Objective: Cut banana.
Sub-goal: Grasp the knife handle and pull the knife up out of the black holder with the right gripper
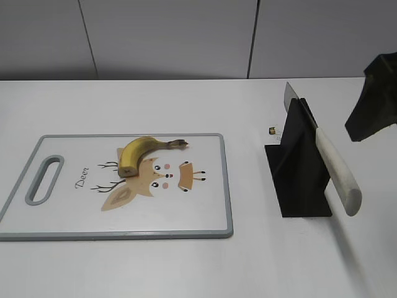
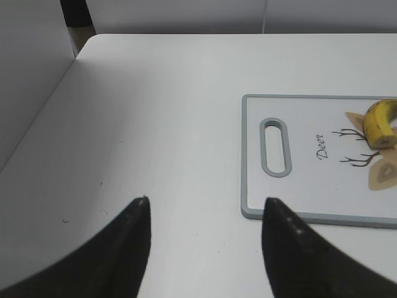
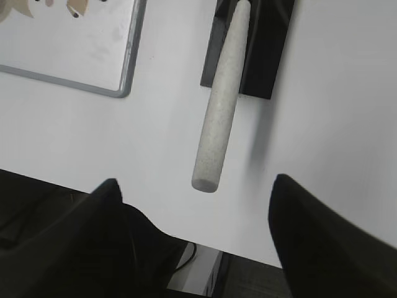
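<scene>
A yellow banana (image 1: 139,152) lies on a white cutting board (image 1: 198,205) with a deer drawing, at the left of the table. One end of the banana (image 2: 379,123) and the board (image 2: 310,180) also show in the left wrist view. A knife with a pale handle (image 1: 338,171) rests in a black stand (image 1: 298,167) on the right. My right gripper (image 1: 370,105) hovers at the right edge. In its wrist view it is open (image 3: 195,179) just behind the handle's end (image 3: 220,105). My left gripper (image 2: 206,202) is open and empty over bare table left of the board.
A small brass-coloured object (image 1: 272,130) lies on the table behind the stand. The table's front edge (image 3: 155,214) runs close behind the right gripper. A grey wall stands at the back.
</scene>
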`<state>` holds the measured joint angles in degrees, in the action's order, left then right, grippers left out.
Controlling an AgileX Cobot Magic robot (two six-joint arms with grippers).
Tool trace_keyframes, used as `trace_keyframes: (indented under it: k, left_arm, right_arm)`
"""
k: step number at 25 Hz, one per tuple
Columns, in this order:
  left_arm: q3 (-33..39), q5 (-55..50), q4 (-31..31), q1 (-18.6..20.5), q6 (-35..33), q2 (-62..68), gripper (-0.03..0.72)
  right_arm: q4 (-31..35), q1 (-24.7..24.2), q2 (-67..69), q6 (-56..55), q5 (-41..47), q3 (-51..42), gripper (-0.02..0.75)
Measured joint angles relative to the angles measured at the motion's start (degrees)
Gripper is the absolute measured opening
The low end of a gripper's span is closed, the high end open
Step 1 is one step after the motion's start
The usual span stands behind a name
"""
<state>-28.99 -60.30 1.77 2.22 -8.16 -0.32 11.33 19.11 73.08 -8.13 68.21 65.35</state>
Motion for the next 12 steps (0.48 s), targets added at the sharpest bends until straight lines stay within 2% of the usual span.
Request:
trace_keyframes:
  k: [12]
  left_arm:
    - [0.00,0.00,0.00,0.00,0.00,0.00,0.554]
  right_arm:
    - [0.51,0.00,11.76,-0.10,-0.12,0.04,0.552]
